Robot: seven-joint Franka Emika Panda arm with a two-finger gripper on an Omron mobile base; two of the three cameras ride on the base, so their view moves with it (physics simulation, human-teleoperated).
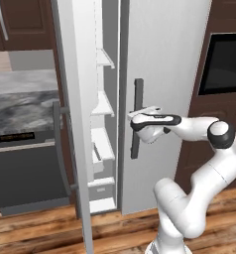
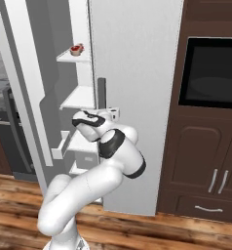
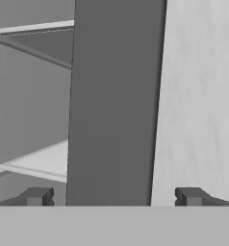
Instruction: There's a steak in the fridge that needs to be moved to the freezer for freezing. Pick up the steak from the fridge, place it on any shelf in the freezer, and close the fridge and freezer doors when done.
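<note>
The steak (image 2: 77, 48), small, flat and red, is seen on an upper white shelf (image 2: 71, 57) of the open freezer (image 2: 81, 97). The gripper (image 3: 111, 196) is held with jaws apart astride the dark flat bar handle (image 3: 114, 105) of the smooth pale grey fridge door (image 1: 162, 64).

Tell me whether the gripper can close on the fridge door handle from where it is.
Probably yes: the gripper is open, its fingertips straddle the dark handle, and nothing sits between them.

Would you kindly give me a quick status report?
Hand open, straddling fridge door handle. Steak on freezer shelf. Fridge door shut, freezer door open.
</note>
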